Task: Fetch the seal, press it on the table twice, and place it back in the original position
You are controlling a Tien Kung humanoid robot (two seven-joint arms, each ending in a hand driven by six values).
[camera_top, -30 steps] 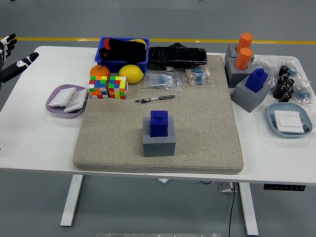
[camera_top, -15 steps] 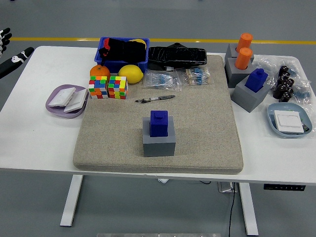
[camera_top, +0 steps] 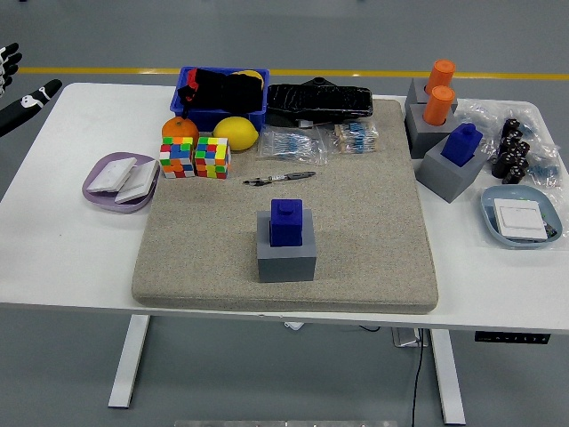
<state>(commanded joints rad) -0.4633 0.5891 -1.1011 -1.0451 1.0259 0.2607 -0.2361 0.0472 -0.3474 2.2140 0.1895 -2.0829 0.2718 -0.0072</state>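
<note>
While the seal (camera_top: pixel 286 221) sits mid-table, the left robot hand (camera_top: pixel 16 96), fingers spread, hangs far left.

Open mat (camera_top: pixel 373 231) around seal (camera_top: pixel 286 221)

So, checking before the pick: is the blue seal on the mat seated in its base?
Seated: the blue seal stands upright in its gray base.
</note>
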